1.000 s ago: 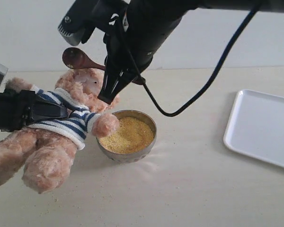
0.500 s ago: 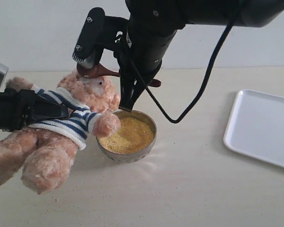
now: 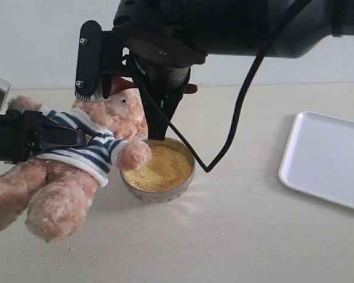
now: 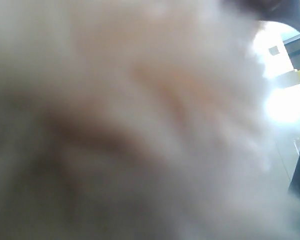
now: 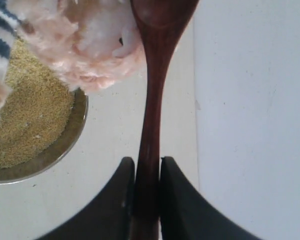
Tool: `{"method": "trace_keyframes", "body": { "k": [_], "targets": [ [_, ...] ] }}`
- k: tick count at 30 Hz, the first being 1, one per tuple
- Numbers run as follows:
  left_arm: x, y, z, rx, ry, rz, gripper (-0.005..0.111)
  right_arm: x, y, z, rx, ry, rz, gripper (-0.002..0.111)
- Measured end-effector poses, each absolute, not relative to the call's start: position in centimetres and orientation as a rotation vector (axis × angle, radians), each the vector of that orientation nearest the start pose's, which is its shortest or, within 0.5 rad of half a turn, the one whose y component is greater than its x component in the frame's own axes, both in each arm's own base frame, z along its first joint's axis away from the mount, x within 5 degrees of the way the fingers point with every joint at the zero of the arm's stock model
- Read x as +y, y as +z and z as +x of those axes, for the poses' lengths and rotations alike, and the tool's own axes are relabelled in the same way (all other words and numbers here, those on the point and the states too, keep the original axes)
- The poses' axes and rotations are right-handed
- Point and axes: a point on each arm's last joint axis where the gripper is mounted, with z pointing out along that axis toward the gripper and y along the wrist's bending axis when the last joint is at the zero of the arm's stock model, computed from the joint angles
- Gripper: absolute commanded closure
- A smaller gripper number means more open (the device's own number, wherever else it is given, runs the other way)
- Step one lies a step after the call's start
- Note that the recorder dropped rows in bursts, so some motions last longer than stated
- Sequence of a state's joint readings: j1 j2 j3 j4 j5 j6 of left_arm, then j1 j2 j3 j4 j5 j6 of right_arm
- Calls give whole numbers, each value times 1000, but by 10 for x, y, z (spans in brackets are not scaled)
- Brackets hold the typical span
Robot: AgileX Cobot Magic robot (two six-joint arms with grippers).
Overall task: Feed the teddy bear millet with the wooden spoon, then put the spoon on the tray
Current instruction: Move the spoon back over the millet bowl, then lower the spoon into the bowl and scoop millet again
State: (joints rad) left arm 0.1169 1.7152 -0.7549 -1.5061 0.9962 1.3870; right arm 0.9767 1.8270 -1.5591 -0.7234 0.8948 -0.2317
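Right hand (image 5: 147, 170) is clamped narrow on the slim handle of the wooden spoon (image 5: 152, 100), one dark finger on each side of it. From the wrist view the spoon runs straight out from the fingers, and its oval end sits right by the pale muzzle of the teddy bear (image 3: 121, 112). Touching or just beside, honestly can't tell. No idea if there's any grain in the spoon either, since its end is cut off at the frame edge.

Just under the bear's face is the metal bowl (image 3: 159, 193), heaped with yellow millet (image 3: 159, 168). One fluffy paw hangs over the rim on the bear's side.

Left hand (image 3: 59, 138) comes in from the left side and grips the bear around its striped shirt, holding it tilted with the head toward the bowl. Its wrist view is just a blur of fur, nothing useful there.

Tray (image 3: 324, 159) is way off on the right side of the surface (image 3: 253, 236), well apart from the bowl, with nothing on the part that shows.
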Motion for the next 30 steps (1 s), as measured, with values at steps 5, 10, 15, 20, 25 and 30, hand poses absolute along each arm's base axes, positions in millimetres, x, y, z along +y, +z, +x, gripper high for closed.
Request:
{"method": "trace_keyframes", "body": {
  "k": [5, 10, 15, 20, 25, 30],
  "targets": [
    [-43, 178, 292, 2289, -1208, 171, 102, 303, 303, 269, 1794, -558, -1620, 109],
    [-37, 178, 293, 2276, -1196, 158, 102, 266, 324, 282, 1951, -419, -1495, 109],
    [-10, 182, 299, 2198, -1166, -13, 102, 231, 329, 281, 2141, -270, -1587, 109],
    [0, 183, 301, 2181, -1147, -61, 102, 247, 307, 277, 2164, -226, -1717, 109],
    [0, 183, 300, 2180, -1149, -60, 102, 273, 251, 281, 2173, -538, -1922, 109],
    [0, 183, 300, 2180, -1149, -60, 102, 291, 226, 278, 2084, -728, -1994, 109]
  ]
}}
